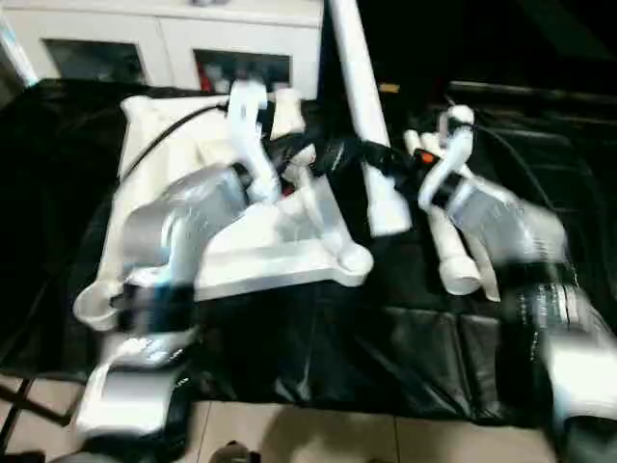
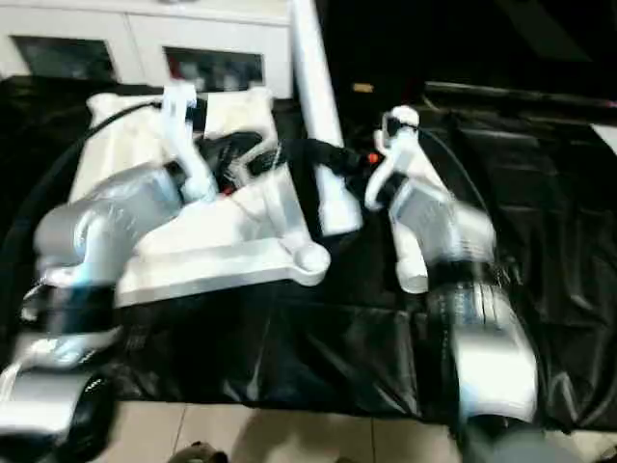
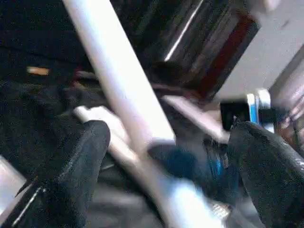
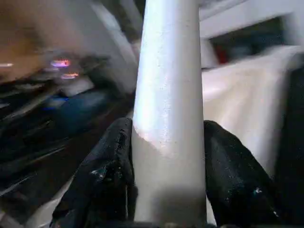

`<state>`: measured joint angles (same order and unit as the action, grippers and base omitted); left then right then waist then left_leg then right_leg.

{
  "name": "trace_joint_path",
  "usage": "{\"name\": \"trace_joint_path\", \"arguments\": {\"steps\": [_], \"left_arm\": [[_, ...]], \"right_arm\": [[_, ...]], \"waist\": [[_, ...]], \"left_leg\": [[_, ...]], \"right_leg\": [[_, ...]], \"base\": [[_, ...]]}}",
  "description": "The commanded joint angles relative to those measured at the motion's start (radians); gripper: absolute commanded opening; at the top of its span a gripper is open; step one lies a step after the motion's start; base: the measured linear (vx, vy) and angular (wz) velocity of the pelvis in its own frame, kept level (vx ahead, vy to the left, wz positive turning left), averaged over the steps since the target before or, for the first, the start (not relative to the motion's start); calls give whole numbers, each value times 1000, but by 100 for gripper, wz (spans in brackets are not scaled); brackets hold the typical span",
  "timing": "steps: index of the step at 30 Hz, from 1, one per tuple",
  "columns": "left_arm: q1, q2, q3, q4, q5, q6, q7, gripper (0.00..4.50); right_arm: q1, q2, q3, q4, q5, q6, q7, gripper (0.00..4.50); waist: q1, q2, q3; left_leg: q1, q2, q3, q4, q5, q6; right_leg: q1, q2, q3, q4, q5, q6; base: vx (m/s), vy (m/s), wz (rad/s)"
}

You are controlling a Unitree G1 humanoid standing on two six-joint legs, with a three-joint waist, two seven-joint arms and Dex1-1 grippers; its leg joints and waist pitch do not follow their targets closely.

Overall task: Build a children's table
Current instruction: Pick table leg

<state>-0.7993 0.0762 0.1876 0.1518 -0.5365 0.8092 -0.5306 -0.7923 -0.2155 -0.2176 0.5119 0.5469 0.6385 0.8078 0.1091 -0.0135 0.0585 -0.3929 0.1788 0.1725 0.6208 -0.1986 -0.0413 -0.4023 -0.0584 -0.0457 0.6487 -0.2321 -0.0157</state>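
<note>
Holding one leg [image 4: 168, 118] clamped in our right hand [image 4: 166, 190], left hand [image 3: 166, 161] spread wide around it, we should steer its lower end squarely into a corner socket of the tabletop [image 1: 280, 246] lying on the black-draped surface [image 1: 386, 357].

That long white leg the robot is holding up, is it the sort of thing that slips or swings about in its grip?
Probably somewhat. The white leg looks smooth and glossy, so it may slide between the right gripper's black fingers. It is held near one end with most of its length rising above, so it likely wants to tilt. It appears straight and stiff, not floppy.
</note>
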Motion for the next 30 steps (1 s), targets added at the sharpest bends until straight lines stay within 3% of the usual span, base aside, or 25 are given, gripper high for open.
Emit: {"name": "trace_joint_path", "arguments": {"steps": [1, 3, 5, 13, 18, 19, 21, 23, 26, 30], "left_arm": [[-25, -17, 40, 4, -59, 38, 31, 450], [-43, -52, 85, -15, -135, 80, 58, 450], [-47, -63, 97, -31, -161, 101, 64, 450], [-38, -85, 97, -72, -157, 154, 126, 450], [-57, -110, 120, -57, -129, 158, 280, 450], [-66, -122, 130, -46, -118, 151, 316, 422], [-79, -139, 148, -31, -103, 141, 364, 416], [-91, -155, 155, -13, -75, 104, 413, 410], [-99, -168, 156, 13, -41, 58, 470, 374], [-102, -171, 163, 33, -19, 18, 533, 338]], "right_arm": [[16, -18, 9, -107, 53, 39, 37, 182], [72, -22, 15, -236, 108, 89, 65, 182], [87, -22, 15, -274, 120, 105, 70, 182], [141, -20, 34, -405, 137, 142, 40, 182], [135, 11, 133, -457, -24, 79, -121, 182], [128, 32, 144, -459, -49, 74, -166, 182], [124, 53, 165, -462, -86, 59, -217, 182], [125, 62, 221, -474, -149, 31, -253, 182], [125, 91, 271, -486, -209, 8, -319, 182], [114, 125, 291, -491, -250, -8, -399, 182]], "waist": [[5, 2, -84], [6, 4, -81], [5, 0, -81], [0, -2, -74], [-6, -3, -74], [-10, -2, -73], [-12, -3, -72], [-17, -1, -71], [-19, 1, -73], [-23, 4, -72]], "left_leg": [[21, 51, -11, -52, 45, 110], [23, 49, -12, -55, 23, 91], [24, 49, -13, -57, 19, 85], [25, 47, -14, -65, -21, 41], [23, 44, -16, -66, -8, 14], [21, 43, -15, -67, -16, 9], [22, 42, -16, -69, -30, 2], [21, 43, -17, -70, -37, -4], [20, 43, -20, -70, -20, -3], [21, 42, -19, -71, -30, -7]], "right_leg": [[69, -79, 40, -48, 234, -331], [70, -80, 44, -55, 189, -315], [70, -81, 43, -57, 177, -309], [67, -80, 45, -73, 61, -255], [66, -77, 46, -73, 68, -232], [65, -78, 47, -75, 56, -230], [66, -78, 47, -78, 36, -225], [65, -76, 47, -81, 37, -210], [67, -77, 48, -77, 72, -201], [65, -75, 49, -77, 78, -198]], "base": [[0, 0, 0], [0, 0, 0], [0, 0, 0], [0, 0, 0], [0, 0, 0], [0, 0, 0], [0, 0, 0], [0, 0, 0], [0, 0, 0], [0, 0, 0]]}}
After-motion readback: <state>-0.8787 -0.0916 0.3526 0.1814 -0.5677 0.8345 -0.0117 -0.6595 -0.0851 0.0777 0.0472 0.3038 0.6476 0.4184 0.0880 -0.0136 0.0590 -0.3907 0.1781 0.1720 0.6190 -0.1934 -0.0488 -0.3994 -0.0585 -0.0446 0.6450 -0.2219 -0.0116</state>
